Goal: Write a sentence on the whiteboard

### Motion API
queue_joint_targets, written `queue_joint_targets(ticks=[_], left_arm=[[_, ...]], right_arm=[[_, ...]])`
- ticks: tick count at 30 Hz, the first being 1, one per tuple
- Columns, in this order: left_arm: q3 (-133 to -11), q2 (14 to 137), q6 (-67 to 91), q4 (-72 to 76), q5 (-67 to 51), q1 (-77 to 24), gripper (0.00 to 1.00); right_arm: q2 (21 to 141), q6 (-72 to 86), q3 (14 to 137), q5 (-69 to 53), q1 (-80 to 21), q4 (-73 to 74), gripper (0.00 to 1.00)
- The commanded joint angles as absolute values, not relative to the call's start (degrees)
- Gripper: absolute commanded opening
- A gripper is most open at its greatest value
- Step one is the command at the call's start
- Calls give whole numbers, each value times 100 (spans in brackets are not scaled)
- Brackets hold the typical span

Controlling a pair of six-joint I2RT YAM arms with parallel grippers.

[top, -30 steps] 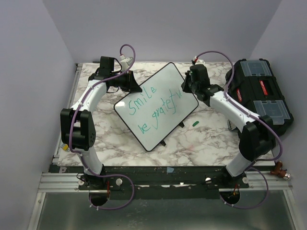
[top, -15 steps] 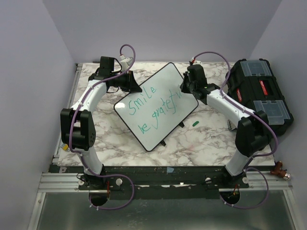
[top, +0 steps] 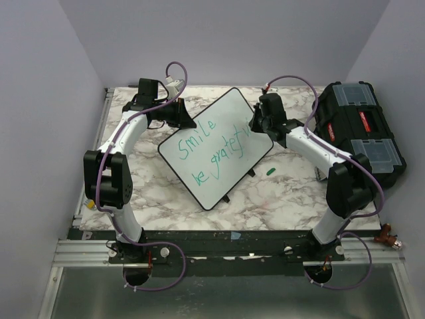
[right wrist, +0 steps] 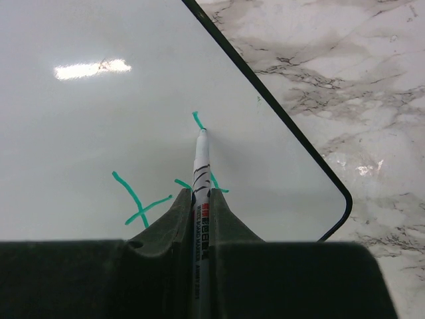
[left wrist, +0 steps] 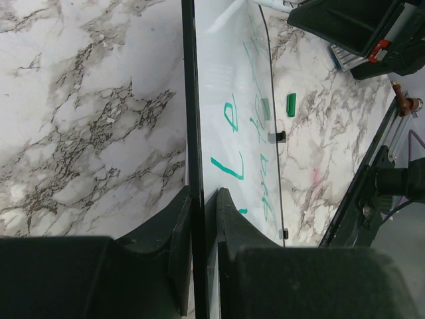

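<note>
The whiteboard [top: 222, 169] stands tilted on the marble table, its black frame edge [left wrist: 189, 100] pinched between the fingers of my left gripper [left wrist: 202, 196], which is shut on it at the board's far left side [top: 182, 118]. The sentence [top: 216, 147] runs in green strokes in two lines across the board. My right gripper [right wrist: 200, 194] is shut on a white marker [right wrist: 201, 166] at the board's far right corner [top: 260, 123]. The marker's tip touches the board at the end of a short green stroke [right wrist: 197, 119].
A green marker cap [top: 270, 171] lies on the table right of the board, also in the left wrist view [left wrist: 291, 104]. A black toolbox [top: 358, 129] sits at the right edge. The board's small black feet [top: 227, 198] rest on the marble.
My right gripper with the marker has moved slightly down at the board's far right corner. The left gripper and the board have not moved.
</note>
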State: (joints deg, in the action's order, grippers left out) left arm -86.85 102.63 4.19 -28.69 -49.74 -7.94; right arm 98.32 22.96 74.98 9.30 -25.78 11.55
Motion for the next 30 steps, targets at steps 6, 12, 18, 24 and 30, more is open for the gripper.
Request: queue_joint_targets(ticks=[6,12,18,24,30], left_arm=[[-8687,10055,-228,-2642,-4790,-828,0],[-8683,10042,-227,-2646,-4790,-826,0],[-8683,10044,-224,-2639,-4789,-826,0],[-8673,10029,-229,-2645,-4790,-826,0],[-8674,10034,-229,-2644,-4791,-824,0]], right_arm=[[9627,2375,7074,616,-2584,1230,1],[9437,2390,6883,563,-2584,1273,1],[9218,2383,6618,562,-2583,1326,1],[9064,2383,6402,604,-2584,1389,1],[9035,2368,6305,689,-2579,1458,1]])
